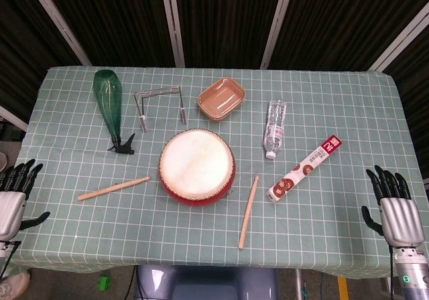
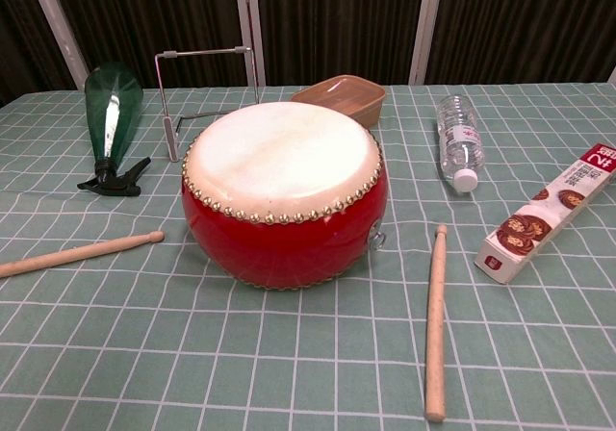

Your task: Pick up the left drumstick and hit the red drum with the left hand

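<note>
The red drum point(image 1: 196, 167) with its white skin stands mid-table, large in the chest view as the red drum point(image 2: 285, 192). The left drumstick point(image 1: 113, 188) lies flat on the cloth to the drum's left; the chest view shows this left drumstick point(image 2: 77, 253) with its tip toward the drum. My left hand point(image 1: 15, 194) hovers at the table's left edge, fingers apart, empty, well left of the stick. My right hand point(image 1: 394, 205) is at the right edge, fingers spread, empty. Neither hand shows in the chest view.
A second drumstick point(image 1: 249, 211) lies right of the drum. A green spray bottle point(image 1: 110, 108), a metal frame point(image 1: 159, 104), a tan bowl point(image 1: 222, 98), a water bottle point(image 1: 274, 127) and a long snack box point(image 1: 305, 167) lie around on the green checked tablecloth point(image 1: 322, 233).
</note>
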`<action>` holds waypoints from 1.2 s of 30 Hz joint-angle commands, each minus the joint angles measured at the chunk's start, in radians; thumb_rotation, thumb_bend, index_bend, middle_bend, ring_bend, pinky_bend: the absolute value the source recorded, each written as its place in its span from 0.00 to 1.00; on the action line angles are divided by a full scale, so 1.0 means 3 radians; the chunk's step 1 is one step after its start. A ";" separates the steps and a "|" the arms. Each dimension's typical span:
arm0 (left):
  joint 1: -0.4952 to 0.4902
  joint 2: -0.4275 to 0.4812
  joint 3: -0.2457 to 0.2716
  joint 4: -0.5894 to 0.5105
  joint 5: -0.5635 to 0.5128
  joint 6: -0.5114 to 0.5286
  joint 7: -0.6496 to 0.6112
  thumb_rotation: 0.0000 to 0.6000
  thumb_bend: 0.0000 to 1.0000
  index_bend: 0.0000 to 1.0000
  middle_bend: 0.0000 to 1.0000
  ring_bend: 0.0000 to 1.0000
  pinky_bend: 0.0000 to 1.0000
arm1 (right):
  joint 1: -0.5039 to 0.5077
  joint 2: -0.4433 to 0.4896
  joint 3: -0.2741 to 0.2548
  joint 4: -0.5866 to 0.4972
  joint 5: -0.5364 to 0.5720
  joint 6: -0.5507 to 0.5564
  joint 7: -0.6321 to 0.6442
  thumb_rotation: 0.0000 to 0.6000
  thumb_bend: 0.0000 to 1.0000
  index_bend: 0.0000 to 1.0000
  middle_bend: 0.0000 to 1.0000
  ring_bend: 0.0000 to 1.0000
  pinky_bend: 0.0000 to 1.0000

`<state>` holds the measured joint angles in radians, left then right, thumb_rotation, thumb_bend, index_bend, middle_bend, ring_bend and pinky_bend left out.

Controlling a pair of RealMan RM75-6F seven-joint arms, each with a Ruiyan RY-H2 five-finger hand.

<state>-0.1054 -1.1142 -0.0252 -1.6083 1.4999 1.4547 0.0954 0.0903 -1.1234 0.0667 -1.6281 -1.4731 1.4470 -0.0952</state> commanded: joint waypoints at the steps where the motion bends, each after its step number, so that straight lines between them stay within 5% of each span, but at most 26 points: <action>1: -0.0002 0.0011 -0.0004 -0.0016 -0.0022 -0.0014 -0.0008 1.00 0.00 0.00 0.00 0.00 0.02 | 0.0000 0.0008 0.0003 -0.0020 0.0022 -0.0013 0.0001 1.00 0.44 0.00 0.00 0.00 0.04; 25: -0.0005 0.0027 -0.0008 -0.0135 -0.0151 -0.0092 0.0146 1.00 0.00 0.00 0.00 0.00 0.02 | -0.0001 0.0019 -0.0021 -0.0002 -0.0041 0.0003 0.0061 1.00 0.44 0.00 0.00 0.00 0.04; 27: -0.0011 0.0027 -0.0017 -0.0163 -0.0176 -0.0103 0.0180 1.00 0.00 0.00 0.09 0.08 0.13 | -0.0003 0.0021 -0.0023 -0.0004 -0.0046 0.0007 0.0074 1.00 0.44 0.00 0.00 0.00 0.04; 29: -0.0027 0.0020 -0.0050 -0.0196 -0.0198 -0.0095 0.0226 1.00 0.03 0.06 0.41 0.41 0.48 | -0.0002 0.0018 -0.0025 -0.0005 -0.0053 0.0008 0.0083 1.00 0.44 0.00 0.00 0.00 0.04; 31: -0.0053 -0.0006 -0.0092 -0.0215 -0.0207 -0.0081 0.0271 1.00 0.09 0.20 0.72 0.71 0.73 | -0.0001 0.0015 -0.0026 -0.0006 -0.0060 0.0010 0.0090 1.00 0.44 0.00 0.00 0.00 0.04; 32: -0.0087 -0.0028 -0.0122 -0.0257 -0.0244 -0.0121 0.0292 1.00 0.12 0.29 0.85 0.83 0.81 | 0.0000 0.0014 -0.0027 -0.0006 -0.0066 0.0010 0.0096 1.00 0.44 0.00 0.00 0.00 0.04; 36: -0.0323 -0.0147 -0.0288 -0.0524 -0.0782 -0.0543 0.0648 1.00 0.22 0.43 0.99 0.97 0.92 | -0.0001 0.0020 -0.0027 -0.0010 -0.0065 0.0011 0.0122 1.00 0.44 0.00 0.00 0.00 0.04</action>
<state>-0.1514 -1.1304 -0.0729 -1.7103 1.3773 1.3761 0.2048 0.0901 -1.1177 0.0586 -1.6317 -1.4932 1.4505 -0.0597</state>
